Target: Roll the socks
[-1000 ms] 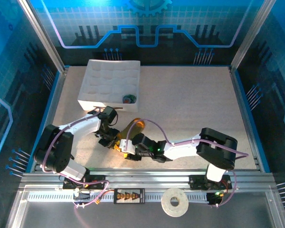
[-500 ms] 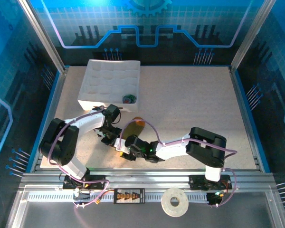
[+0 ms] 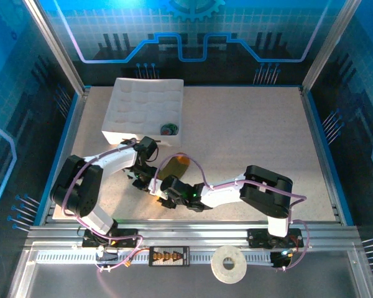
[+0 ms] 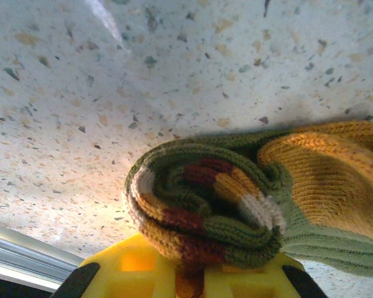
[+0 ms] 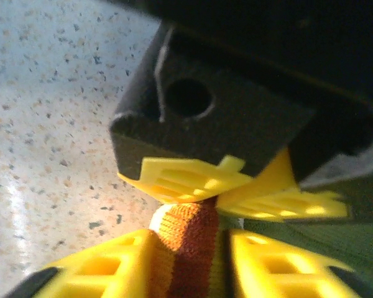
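Robotics lab test cell: aluminium frame posts (image 3: 53,43) and blue circuit-print panels (image 3: 193,31) enclose a speckled desk (image 3: 248,130); left arm (image 3: 109,162) and right arm (image 3: 227,192) stand bolted to a metal rail (image 3: 193,236).

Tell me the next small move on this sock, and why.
Probably firm up the right gripper on the roll before anything else moves. Its fingers flank the rolled striped end of the olive-green sock, right where the left gripper pinches it, and the orange toe lies outside the roll. A loose hold could let the roll spring open.
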Robot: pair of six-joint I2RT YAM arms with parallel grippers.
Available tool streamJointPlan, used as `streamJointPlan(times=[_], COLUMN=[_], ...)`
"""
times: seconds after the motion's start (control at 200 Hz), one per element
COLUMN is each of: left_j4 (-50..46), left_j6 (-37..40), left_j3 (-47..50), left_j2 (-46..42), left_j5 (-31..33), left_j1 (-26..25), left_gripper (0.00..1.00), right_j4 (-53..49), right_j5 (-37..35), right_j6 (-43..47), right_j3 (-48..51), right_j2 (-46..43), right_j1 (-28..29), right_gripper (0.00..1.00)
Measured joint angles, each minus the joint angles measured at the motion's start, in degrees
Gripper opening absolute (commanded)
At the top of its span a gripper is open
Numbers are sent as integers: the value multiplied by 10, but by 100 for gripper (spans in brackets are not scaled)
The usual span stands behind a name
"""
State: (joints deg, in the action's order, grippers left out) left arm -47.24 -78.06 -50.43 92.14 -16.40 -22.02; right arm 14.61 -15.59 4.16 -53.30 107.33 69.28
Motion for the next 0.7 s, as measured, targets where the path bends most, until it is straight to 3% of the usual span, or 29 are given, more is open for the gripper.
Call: streamJointPlan(times=[0.05,0.25,0.325,0.485,0.7], left_j4=[2,10,10,17,49], left_j6=[0,-5,-10,-17,-30], left_j3=[0,3,3,7,8], left_j2=[0,0,-1,-5,-14], left_j5=[-2,-4,-4,-4,-6], left_j1=[0,-1,-1,-1,6], left_gripper=[8,9,14,31,52], right_j4=[0,-1,-7,-9,36], right_j5=[-3,-3,-3,14,113], right_j6=[1,4,9,-2,-41], right_j3=[0,-1,-3,-3,20], right_j2=[5,8,6,3,2], right_j1=[-2,-3,-3,-12,-64], right_gripper=[40,7,0,0,0])
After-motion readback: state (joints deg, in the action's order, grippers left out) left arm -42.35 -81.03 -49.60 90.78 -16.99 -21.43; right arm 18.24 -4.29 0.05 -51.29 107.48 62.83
